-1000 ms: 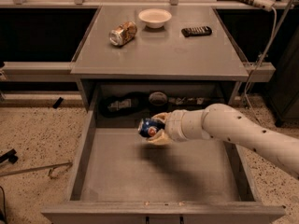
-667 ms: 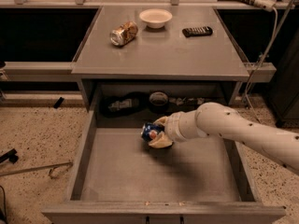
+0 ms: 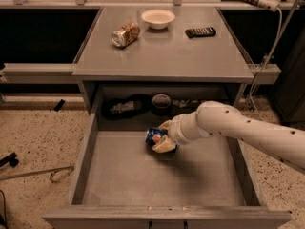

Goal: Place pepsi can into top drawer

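Speckled floor (image 3: 38, 137) surrounds a grey cabinet (image 3: 167, 56) whose top drawer (image 3: 124, 185) stands pulled out. We cannot identify the dark items (image 3: 125, 107) in the recess behind it, and the arm (image 3: 238, 128) is cut off at the right edge. Reaching leftward, low over the drawer's rear floor, the gripper (image 3: 161, 140) pinches the pepsi can (image 3: 153, 135), its tan fingers (image 3: 165, 146) hiding much of the can.

The gripper (image 3: 163, 140), clasping the pepsi can (image 3: 153, 135), now sits lower and slightly further right than a second ago, closer to the floor of the top drawer (image 3: 124, 175), over its back half.
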